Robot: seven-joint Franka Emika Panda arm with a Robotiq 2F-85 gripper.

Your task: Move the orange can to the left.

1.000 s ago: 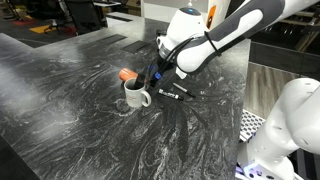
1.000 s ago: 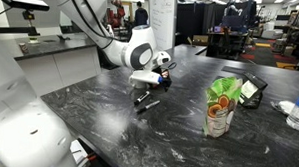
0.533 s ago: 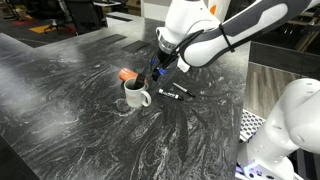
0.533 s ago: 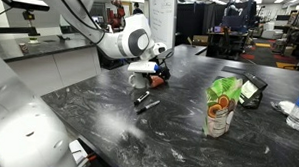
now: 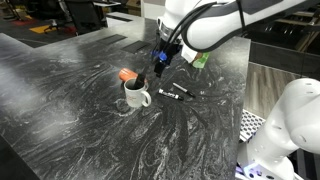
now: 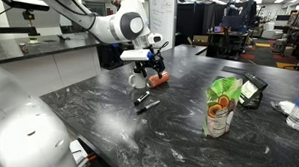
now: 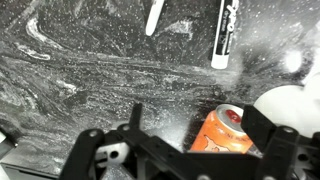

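Can (image 5: 126, 75): in an exterior view, lies on its side on the bench (image 5: 70, 120), just behind the mug (image 5: 135, 96).
Gripper (image 5: 160, 66): in that view, hangs above the bench near the can, clear of it.
Markers (image 5: 174, 93): lie just beside the mug.
Can, in an exterior view (image 6: 158, 80): on the bench under the gripper (image 6: 150, 66).
Bag (image 6: 222, 106): green and orange, stands well apart; print unreadable.
Gripper, wrist view: jaws spread wide, holding nothing.
Can, wrist view (image 7: 220, 135): silvery end toward the camera, beside the mug (image 7: 287, 105); label blurred.
Marker (image 7: 222, 35): dark lettering, reading EXPO.
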